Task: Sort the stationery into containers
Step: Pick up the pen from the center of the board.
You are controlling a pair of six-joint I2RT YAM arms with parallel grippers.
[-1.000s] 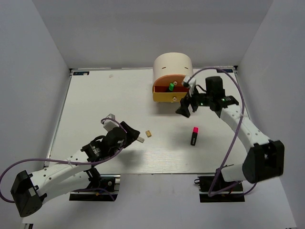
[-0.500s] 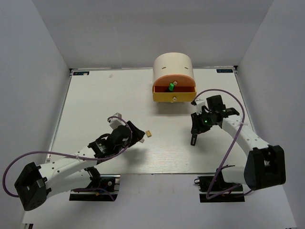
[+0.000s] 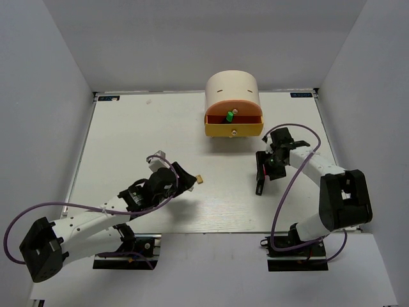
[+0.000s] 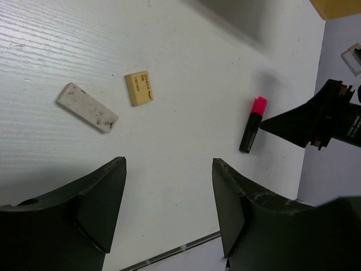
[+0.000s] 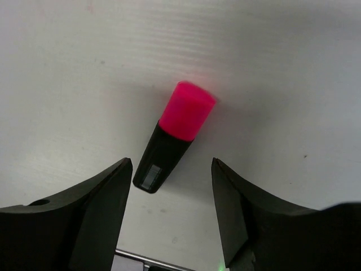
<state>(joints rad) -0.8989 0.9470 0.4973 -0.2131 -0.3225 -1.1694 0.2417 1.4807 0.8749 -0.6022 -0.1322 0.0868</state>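
Progress: partial. One green-capped highlighter lies in the open yellow drawer of the cream unit at the worktop's far edge; the orange drawer above is shut. Outstanding on the worktop: the pink-capped highlighter, right of centre, and the tan eraser and grey eraser, left of centre toward the near edge. No other stationery is visible. The right jaws stand open over the pink highlighter, gripping nothing. The left jaws stand open and empty, near the erasers. Against the frame a second earlier, the right arm has left the drawer for the highlighter, and the left arm has edged toward the tan eraser.
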